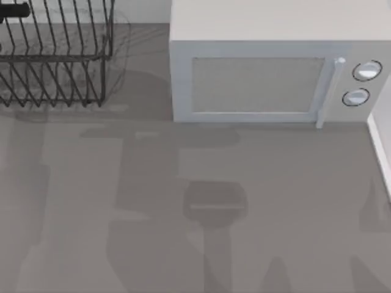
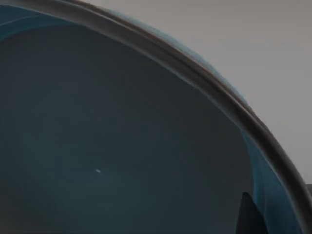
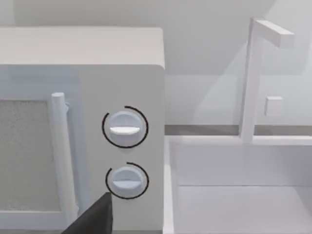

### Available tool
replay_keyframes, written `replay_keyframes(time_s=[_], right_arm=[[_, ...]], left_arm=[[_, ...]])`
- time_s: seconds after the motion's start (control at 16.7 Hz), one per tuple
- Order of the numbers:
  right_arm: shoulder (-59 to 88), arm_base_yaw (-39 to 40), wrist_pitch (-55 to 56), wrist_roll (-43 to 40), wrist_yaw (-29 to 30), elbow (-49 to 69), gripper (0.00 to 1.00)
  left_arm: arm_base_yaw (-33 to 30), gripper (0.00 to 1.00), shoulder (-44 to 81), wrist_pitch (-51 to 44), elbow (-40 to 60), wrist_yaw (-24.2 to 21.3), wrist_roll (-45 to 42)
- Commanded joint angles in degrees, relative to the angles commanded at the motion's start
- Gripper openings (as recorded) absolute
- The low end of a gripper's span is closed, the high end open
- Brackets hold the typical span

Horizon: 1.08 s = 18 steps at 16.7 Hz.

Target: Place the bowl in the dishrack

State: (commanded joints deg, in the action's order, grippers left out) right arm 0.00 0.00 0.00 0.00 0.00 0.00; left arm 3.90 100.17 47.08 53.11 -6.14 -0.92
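The bowl (image 2: 122, 136), blue with a thin dark rim and a greyish inside, sits very close in the left wrist view against a plain grey wall. A dark fingertip (image 2: 251, 217) of my left gripper lies against the bowl's inner wall just inside the rim, so the gripper is shut on the bowl. The dishrack (image 1: 55, 55), dark wire with slanted prongs, stands at the table's far left. A dark part of my left arm (image 1: 12, 11) reaches over its back left corner. My right gripper (image 3: 92, 219) hangs in front of the microwave's knobs.
A white microwave (image 1: 269, 67) with its door shut stands at the back, right of the dishrack. Its two round knobs (image 3: 125, 127) face the right wrist camera. A white sink basin (image 3: 239, 195) with a tap (image 3: 253, 73) lies at the far right.
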Motion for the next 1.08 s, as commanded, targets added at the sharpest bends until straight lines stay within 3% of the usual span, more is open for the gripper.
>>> replay_keyframes(time_s=[0.3,1.08], right_arm=[[0.0,0.0,0.0,0.0,0.0,0.0,1.00],[0.0,0.0,0.0,0.0,0.0,0.0,1.00]], left_arm=[[-0.1,0.00,0.4,0.5,-0.2,0.1,0.0],[-0.1,0.98,0.4,0.5,-0.2,0.1,0.0]])
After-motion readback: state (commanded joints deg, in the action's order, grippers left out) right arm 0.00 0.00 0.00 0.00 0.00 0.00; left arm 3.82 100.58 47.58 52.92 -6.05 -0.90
